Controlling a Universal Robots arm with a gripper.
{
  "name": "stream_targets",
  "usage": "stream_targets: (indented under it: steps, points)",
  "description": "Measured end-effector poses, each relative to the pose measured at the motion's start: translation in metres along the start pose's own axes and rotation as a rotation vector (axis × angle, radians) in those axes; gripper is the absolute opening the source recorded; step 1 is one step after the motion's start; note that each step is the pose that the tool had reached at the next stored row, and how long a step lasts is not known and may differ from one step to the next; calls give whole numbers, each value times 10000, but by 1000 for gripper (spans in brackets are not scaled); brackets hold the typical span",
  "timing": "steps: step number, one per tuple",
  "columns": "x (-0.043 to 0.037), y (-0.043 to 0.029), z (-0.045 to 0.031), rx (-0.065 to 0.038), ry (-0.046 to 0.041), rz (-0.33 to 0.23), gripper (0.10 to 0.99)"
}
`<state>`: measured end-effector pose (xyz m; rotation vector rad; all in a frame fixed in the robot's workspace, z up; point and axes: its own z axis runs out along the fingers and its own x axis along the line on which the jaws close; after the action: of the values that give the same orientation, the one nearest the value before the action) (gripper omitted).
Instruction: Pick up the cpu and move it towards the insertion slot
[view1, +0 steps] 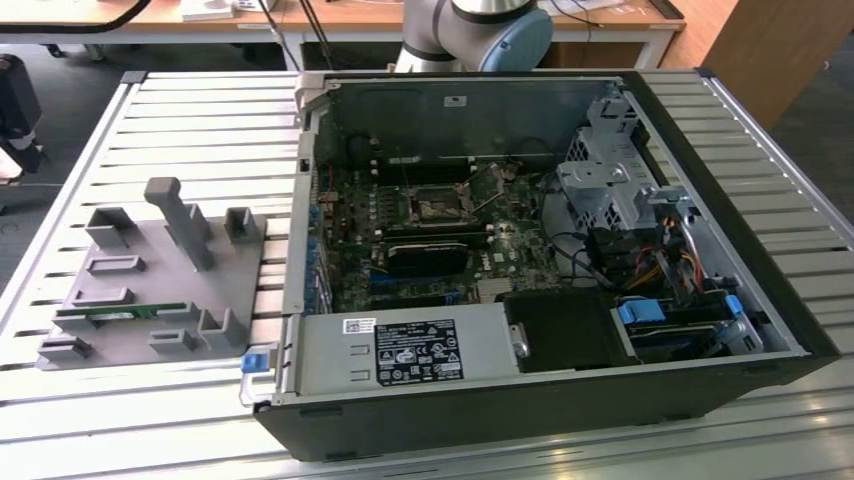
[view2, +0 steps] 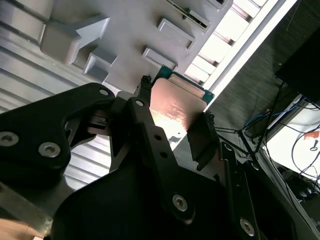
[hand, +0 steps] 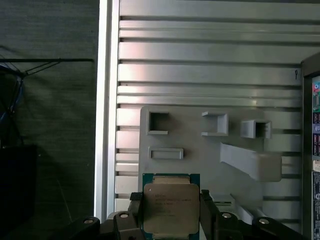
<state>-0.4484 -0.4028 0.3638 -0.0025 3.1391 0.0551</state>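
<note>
In both wrist views the cpu (hand: 171, 206) (view2: 178, 104), a flat square chip with a shiny metal top and a green rim, sits between my two black fingers. My gripper (hand: 171, 215) (view2: 175, 114) is shut on it, one finger (hand: 135, 210) on each of two opposite edges. The chip hangs above the grey holder plate (hand: 200, 150) (view2: 125, 25) on the slatted table. The insertion slot (view1: 437, 207), a small square socket with a silvery frame, lies on the motherboard inside the open computer case (view1: 747, 250) in the exterior view.
The grey holder plate (view1: 147, 290) stands at the exterior view's left with upright posts and a green memory stick (view1: 114, 312). The case's walls, drive cage (view1: 614, 185) and power supply (view1: 400, 352) ring the motherboard. The table edge (hand: 104, 125) drops to dark floor.
</note>
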Motion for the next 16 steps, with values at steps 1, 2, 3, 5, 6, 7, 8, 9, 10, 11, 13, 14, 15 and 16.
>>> stream_targets:
  steps: [1,2,3,5,6,7,8,9,10,11,13,14,15,16]
  points:
    - [0,2,-18,0,0,0,537]
    - [0,3,-36,0,-1,-1,537]
    - [0,5,-53,0,-1,0,537]
    - [0,9,-88,0,0,0,537]
    - [0,9,-107,0,0,-1,537]
    - [0,11,-125,0,1,0,537]
    - [0,12,-143,0,0,0,537]
    - [-1,13,-161,0,0,0,537]
    - [0,14,-177,0,0,0,537]
    - [0,14,-191,0,0,0,537]
    - [-5,16,-207,-1,-1,0,537]
    - [-13,16,-209,-1,-1,0,537]
    - [-22,16,-211,-1,0,0,537]
    - [-33,15,-211,-1,0,0,537]
